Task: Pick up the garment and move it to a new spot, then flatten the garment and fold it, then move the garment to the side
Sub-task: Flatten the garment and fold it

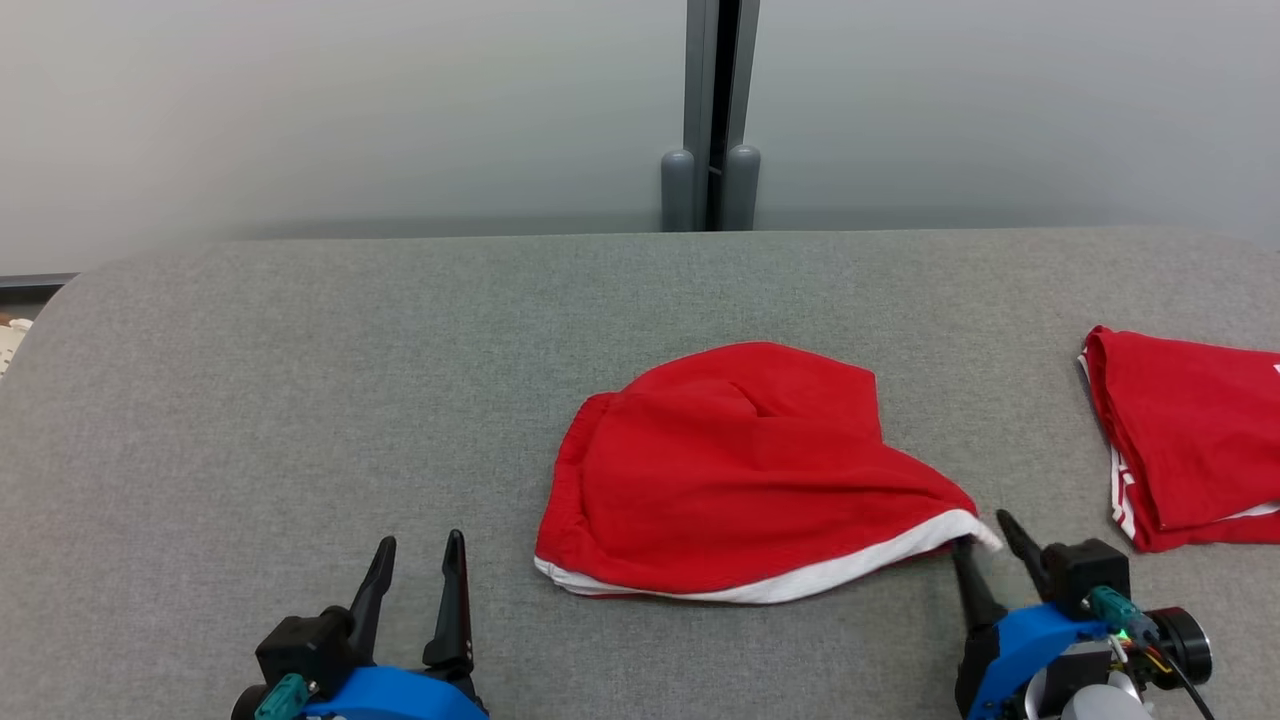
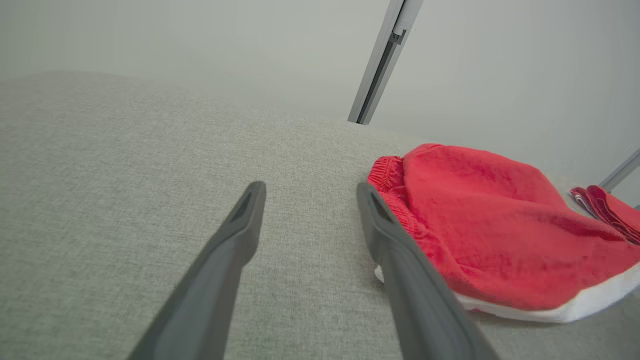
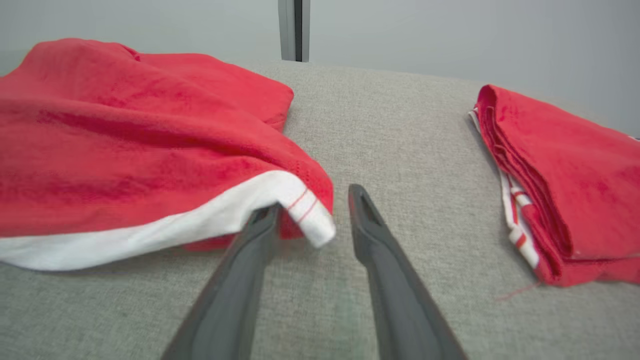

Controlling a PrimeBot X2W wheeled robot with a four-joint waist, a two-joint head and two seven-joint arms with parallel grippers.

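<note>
The garment [image 1: 730,470] is a pair of red shorts with a white hem, lying loosely rumpled at the middle of the grey padded table [image 1: 300,350]. My right gripper [image 1: 983,532] sits at its right hem corner. In the right wrist view, my right gripper [image 3: 310,200] has its fingers apart, and the white corner of the garment [image 3: 125,140] droops over the left fingertip into the gap. My left gripper [image 1: 420,542] stands open at the lower left, with nothing in it. In the left wrist view, my left gripper [image 2: 311,187] is just left of the garment's [image 2: 490,235] waistband.
A second red garment [image 1: 1190,440], folded, lies at the table's right edge, also seen folded [image 3: 565,175] to the right in the right wrist view. A grey post [image 1: 712,150] stands behind the table against a pale wall. Bare table spreads to the left.
</note>
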